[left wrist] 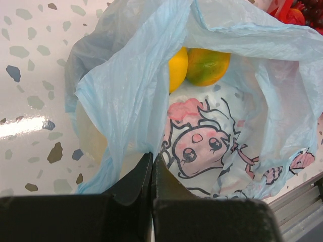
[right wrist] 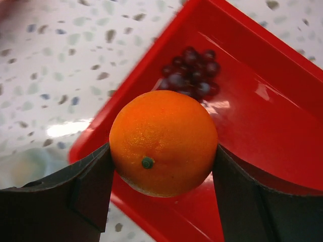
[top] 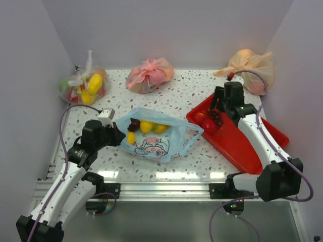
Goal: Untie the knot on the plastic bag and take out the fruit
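The light blue plastic bag (top: 151,135) with its cartoon print (left wrist: 199,146) lies mid-table, its mouth open; no knot is in view. Inside it are two lemons (left wrist: 176,68), a mango (left wrist: 208,65) and a dark fruit (top: 134,124). My left gripper (left wrist: 152,157) is shut on the bag's left rim (top: 117,135). Over the red tray's (right wrist: 267,126) far-left end, my right gripper (right wrist: 162,151) holds an orange (right wrist: 162,142) between its fingers. A grape bunch (right wrist: 194,75) and two red fruits (top: 208,126) lie in the tray (top: 242,143).
At the back stand a clear bag of yellow fruit (top: 83,85) on the left, a pink knotted bag (top: 150,75) in the middle and an orange bag (top: 250,65) on the right. Walls close in on three sides.
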Controlling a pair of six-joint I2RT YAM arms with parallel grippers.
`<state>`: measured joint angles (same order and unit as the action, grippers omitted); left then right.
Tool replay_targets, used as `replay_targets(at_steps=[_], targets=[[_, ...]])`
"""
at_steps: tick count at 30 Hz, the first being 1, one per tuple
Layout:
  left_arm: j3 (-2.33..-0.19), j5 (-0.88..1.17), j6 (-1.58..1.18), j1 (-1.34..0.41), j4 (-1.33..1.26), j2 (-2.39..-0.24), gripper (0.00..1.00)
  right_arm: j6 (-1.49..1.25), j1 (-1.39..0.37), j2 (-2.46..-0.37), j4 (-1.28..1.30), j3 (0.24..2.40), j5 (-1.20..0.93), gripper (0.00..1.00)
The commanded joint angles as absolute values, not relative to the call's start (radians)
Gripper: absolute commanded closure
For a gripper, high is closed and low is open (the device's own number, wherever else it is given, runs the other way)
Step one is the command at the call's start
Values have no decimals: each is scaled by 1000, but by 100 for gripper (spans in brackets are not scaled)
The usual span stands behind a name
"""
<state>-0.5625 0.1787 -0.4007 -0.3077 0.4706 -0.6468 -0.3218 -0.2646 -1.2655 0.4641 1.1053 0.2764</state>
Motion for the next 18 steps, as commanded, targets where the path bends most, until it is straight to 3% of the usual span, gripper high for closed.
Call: replay_targets(at_steps=[1, 7, 11, 15, 16, 18], targets=[[-558, 179, -397, -299, 422, -644, 100, -396, -118, -1285, 427, 1040, 259, 93], [-558, 179, -397, -299, 420, -644, 100, -468, 38, -1409, 338, 1015, 236, 88], [-560, 179, -397, -301, 422, -641, 100, -483, 74, -1527, 308, 1040, 227, 78], [-558, 178, -397, -301, 420, -637, 100, -485, 74, -1588, 301, 1086, 201, 37], [-558, 176, -399, -299, 420, -637, 100, -486, 74, -1588, 304, 1092, 189, 18], [-558, 178, -397, -299, 420, -634, 100, -488, 74, -1560, 307, 1092, 166, 4]])
